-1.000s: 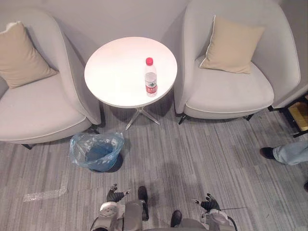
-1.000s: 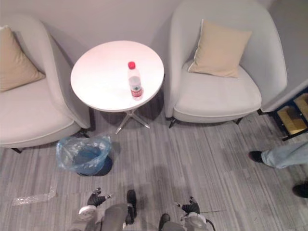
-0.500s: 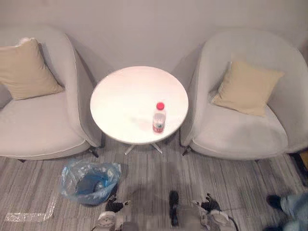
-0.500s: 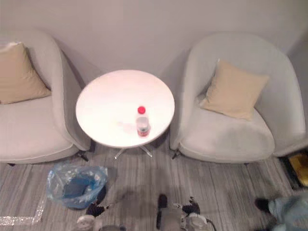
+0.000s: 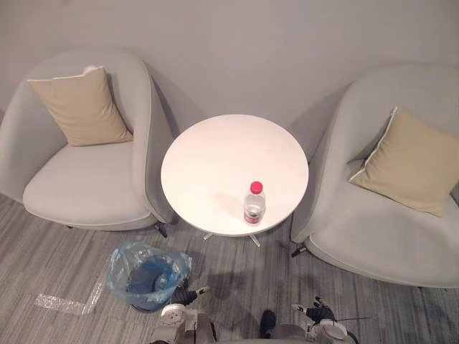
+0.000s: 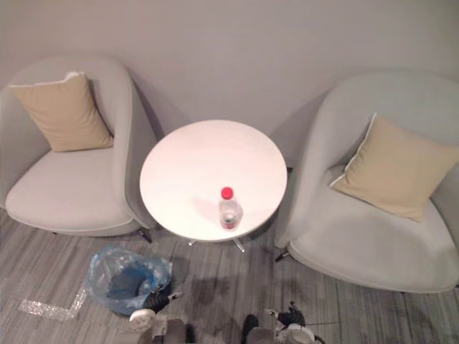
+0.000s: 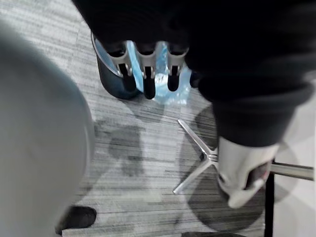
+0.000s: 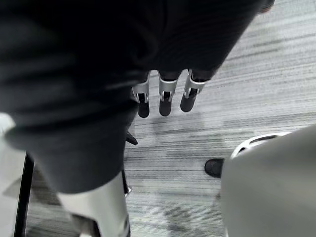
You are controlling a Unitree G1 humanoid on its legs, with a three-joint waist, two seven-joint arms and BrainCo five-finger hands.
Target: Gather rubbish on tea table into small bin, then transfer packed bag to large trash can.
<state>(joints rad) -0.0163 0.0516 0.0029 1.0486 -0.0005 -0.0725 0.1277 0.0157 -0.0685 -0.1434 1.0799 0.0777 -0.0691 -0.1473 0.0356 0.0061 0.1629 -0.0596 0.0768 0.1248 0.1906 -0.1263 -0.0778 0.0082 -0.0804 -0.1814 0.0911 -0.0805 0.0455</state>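
At the frame's bottom edge I see my left hand (image 5: 183,295) and right hand (image 5: 319,312), fingers relaxed, holding nothing.

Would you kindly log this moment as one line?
bottle: upright on tea table | small bin: on floor | left hand: open | right hand: open

Cut off at right edge: pale grey upholstered armchair (image 5: 387,233). Mostly hidden under round white tabletop (image 5: 229,165): silver legs (image 5: 254,240). Too small to tell, lower left: contents of blue-bagged bin (image 5: 149,276).
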